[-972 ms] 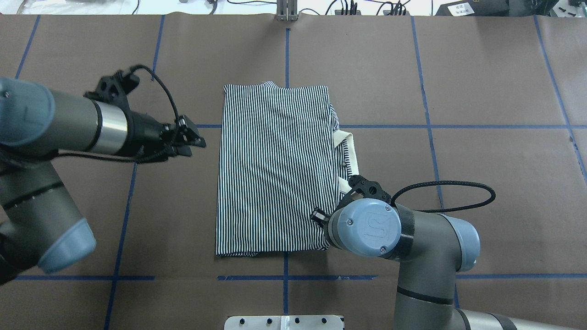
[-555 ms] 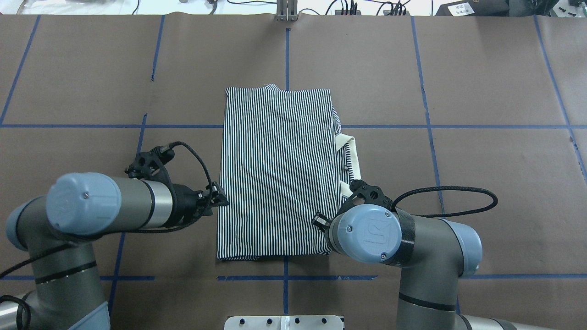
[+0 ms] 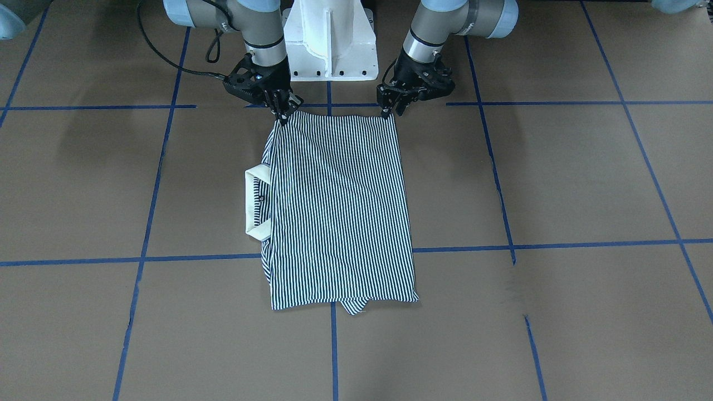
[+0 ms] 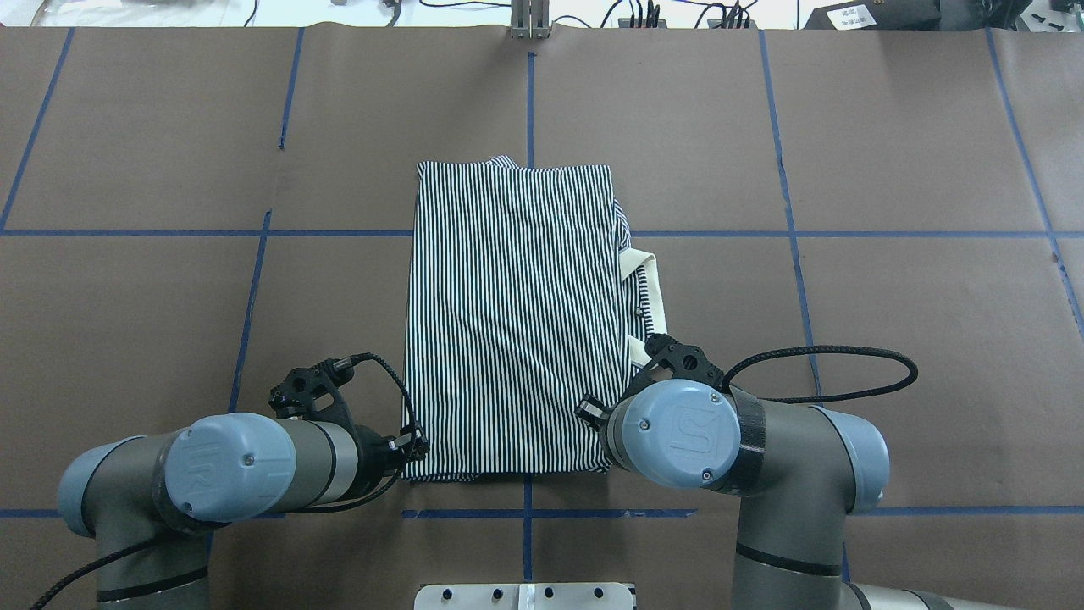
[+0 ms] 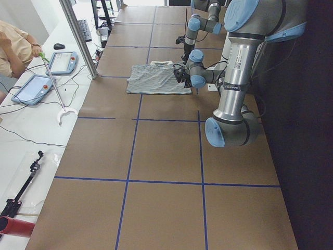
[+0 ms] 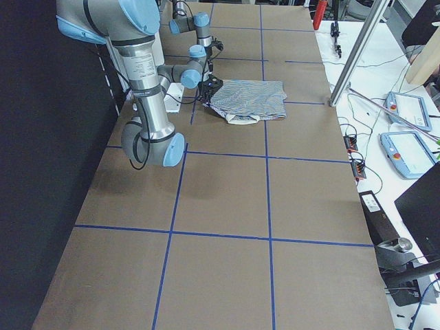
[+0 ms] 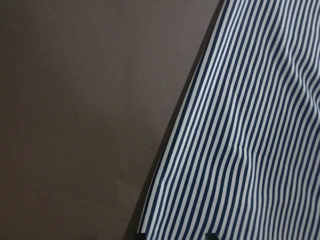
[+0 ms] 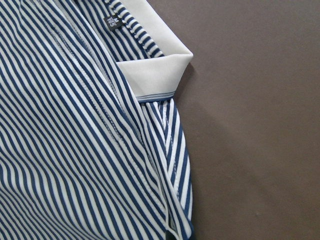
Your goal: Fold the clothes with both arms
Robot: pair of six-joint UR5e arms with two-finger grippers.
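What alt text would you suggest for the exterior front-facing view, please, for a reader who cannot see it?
A folded navy-and-white striped polo shirt lies on a brown table gridded with blue tape, its cream collar poking out at image left. At the top, the right gripper and left gripper each sit at one shirt corner.

Robotics laboratory. The table [image 5: 166,151] is covered in brown paper marked with a blue tape grid [image 5: 156,181]. Beside the table, a white bench [image 5: 31,120] holds teach pendants [image 5: 65,61] and cables [image 5: 21,138].
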